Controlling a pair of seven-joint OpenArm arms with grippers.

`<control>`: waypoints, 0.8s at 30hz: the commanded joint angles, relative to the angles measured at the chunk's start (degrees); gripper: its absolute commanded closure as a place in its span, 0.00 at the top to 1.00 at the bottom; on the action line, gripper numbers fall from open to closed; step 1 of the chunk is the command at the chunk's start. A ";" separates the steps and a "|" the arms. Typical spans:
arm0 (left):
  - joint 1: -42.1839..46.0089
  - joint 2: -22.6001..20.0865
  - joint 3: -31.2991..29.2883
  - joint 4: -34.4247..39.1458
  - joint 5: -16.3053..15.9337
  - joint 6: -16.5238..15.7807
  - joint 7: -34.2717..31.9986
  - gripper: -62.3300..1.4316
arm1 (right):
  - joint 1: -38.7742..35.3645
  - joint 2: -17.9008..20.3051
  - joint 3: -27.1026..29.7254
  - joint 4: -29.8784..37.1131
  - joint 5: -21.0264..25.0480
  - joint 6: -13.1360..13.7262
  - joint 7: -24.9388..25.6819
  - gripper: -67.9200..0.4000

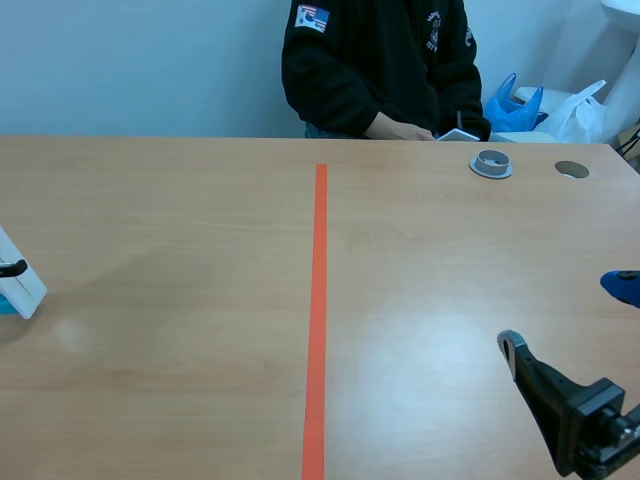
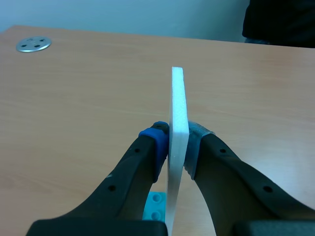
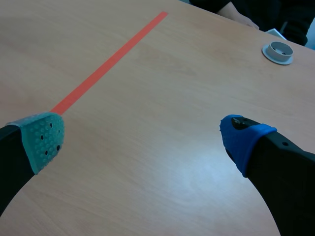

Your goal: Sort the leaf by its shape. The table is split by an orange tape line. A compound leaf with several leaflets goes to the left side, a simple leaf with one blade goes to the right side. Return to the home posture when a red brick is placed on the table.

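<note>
Left gripper clamped tight on a thin white board, which stood upright and edge-on between the pads. Its faces were hidden, so I could not tell if it carried a leaf. A small light-blue studded brick lay just under the gripper. In the scene view, board and gripper were at the table's 9 o'clock edge, well left of the orange tape line. Right gripper was at 4 o'clock, right of the line, fingers spread wide and holding nothing. Farther out at 1 o'clock lay a grey ring, with a flat round disc near it on its 3 o'clock side. At 12 o'clock a person in a dark jacket sat across the table, one hand at the far edge. A blue bag and a white bag were behind at 2 o'clock.
</note>
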 commanded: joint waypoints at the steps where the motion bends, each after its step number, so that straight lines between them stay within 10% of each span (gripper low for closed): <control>1: -0.81 0.24 -0.04 1.64 -0.17 -0.31 -0.76 0.20 | 0.66 0.61 0.57 0.04 0.61 -0.24 1.05 1.00; 13: -0.79 0.72 -0.04 1.64 -0.17 -0.31 -0.83 0.36 | 0.66 0.61 0.57 0.04 0.61 -0.22 1.05 1.00; 24: 0.90 0.70 -1.38 7.06 -0.17 -0.52 -5.31 0.90 | 0.63 0.61 0.57 0.04 0.61 -0.22 1.03 1.00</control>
